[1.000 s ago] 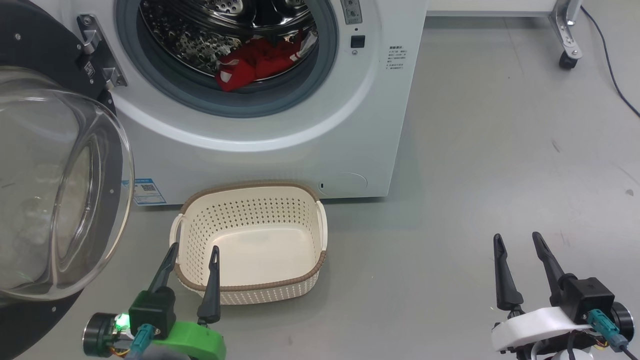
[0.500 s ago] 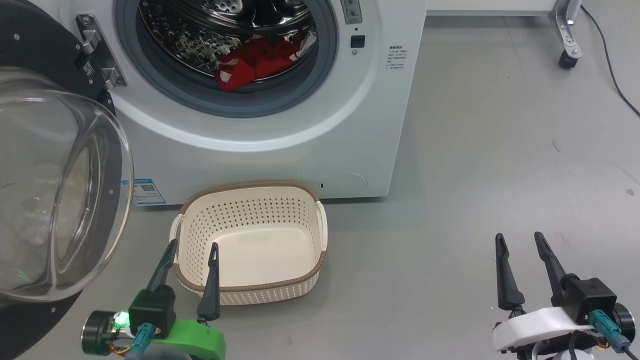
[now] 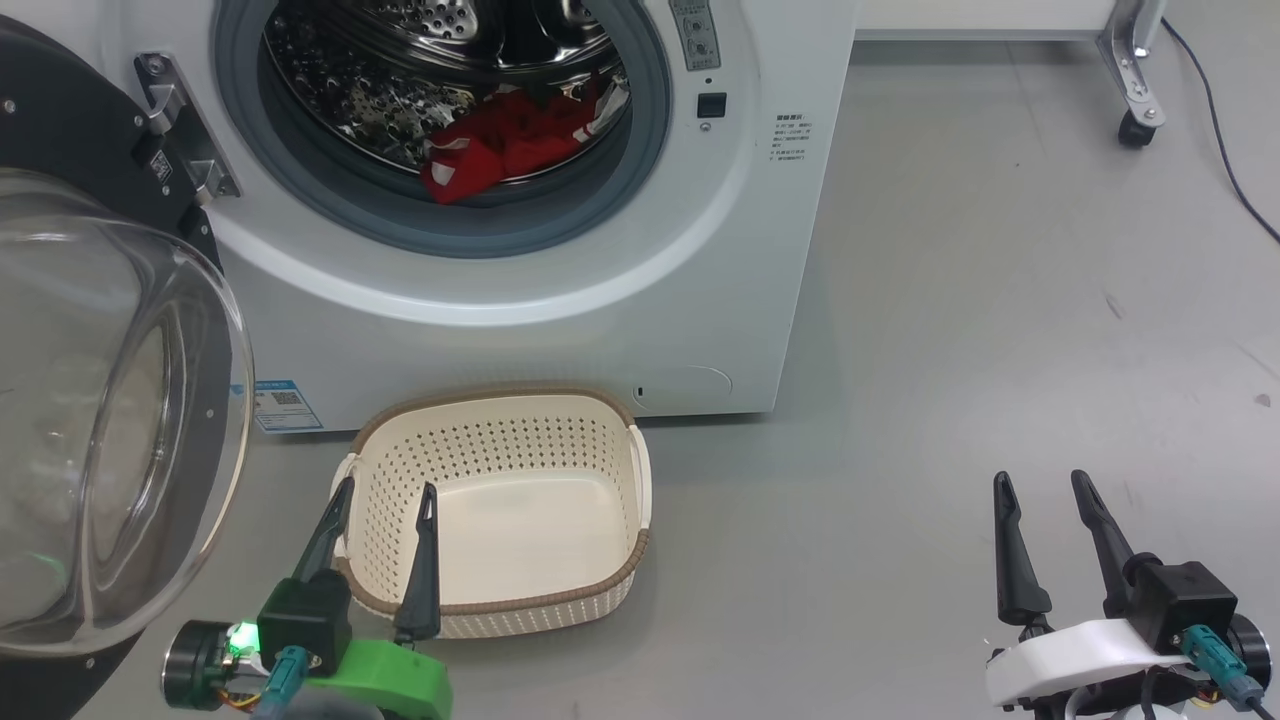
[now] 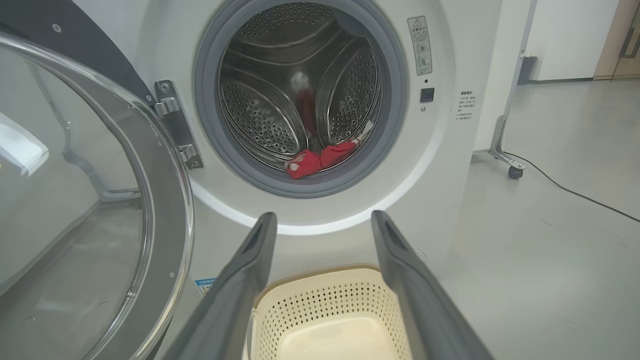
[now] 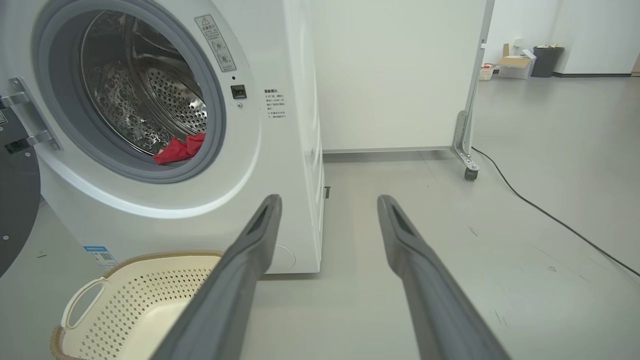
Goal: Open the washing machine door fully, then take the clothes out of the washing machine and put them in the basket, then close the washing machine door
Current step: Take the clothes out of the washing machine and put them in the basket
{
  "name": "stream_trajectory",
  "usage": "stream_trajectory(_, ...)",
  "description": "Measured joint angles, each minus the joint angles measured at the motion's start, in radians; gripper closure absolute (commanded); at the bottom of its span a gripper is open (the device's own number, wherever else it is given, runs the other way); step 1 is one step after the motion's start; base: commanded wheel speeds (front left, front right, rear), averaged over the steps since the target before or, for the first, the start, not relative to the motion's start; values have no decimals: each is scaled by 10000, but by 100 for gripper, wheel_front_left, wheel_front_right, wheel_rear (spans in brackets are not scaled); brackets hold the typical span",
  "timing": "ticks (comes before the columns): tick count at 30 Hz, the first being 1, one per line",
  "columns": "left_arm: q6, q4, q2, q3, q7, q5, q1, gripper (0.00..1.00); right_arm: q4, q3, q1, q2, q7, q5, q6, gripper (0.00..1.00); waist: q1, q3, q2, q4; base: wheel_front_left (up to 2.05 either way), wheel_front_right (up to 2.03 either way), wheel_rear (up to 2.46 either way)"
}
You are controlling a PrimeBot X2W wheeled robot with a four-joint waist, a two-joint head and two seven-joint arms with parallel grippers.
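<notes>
The washing machine [image 3: 560,330] sits a little lower and further left in our head view than half a second ago, and so does everything around it. We judge that our head has moved and the things have not. More of the drum [image 3: 400,60] mouth is now framed, which suits the reach that comes next.

The door [image 3: 110,420] hangs swung wide on its hinge at our left, with its glass bowl facing us. We take the opening step as done.

The basket [image 3: 530,615] stands empty on the floor [image 3: 950,300], just in front of the machine and below the opening.

The clothes [image 3: 500,150] lie as a red heap at the bottom front of the drum, just behind the grey ring, so none of them has been taken out yet.

Our left hand [image 3: 387,487] hangs low at the near edge of the basket, with its fingers spread and nothing between them. Our right hand [image 3: 1039,478] waits well off to the right above bare floor, equally spread and empty. Both have kept their places in the view.
</notes>
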Motion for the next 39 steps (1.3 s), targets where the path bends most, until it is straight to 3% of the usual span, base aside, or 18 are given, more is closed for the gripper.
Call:
stream_trajectory(19, 96, 88, 0, -23, 0, 77, 0, 0, 12, 54, 14, 0, 0, 8, -8, 0, 0, -151, 0, 53, 84, -84, 0)
stream_trajectory(39, 115, 115, 2, -50, 0, 71, 1, 0, 38, 104, 44, 0, 0, 13, -8, 0, 0, -260, 0, 85, 14, -14, 0)
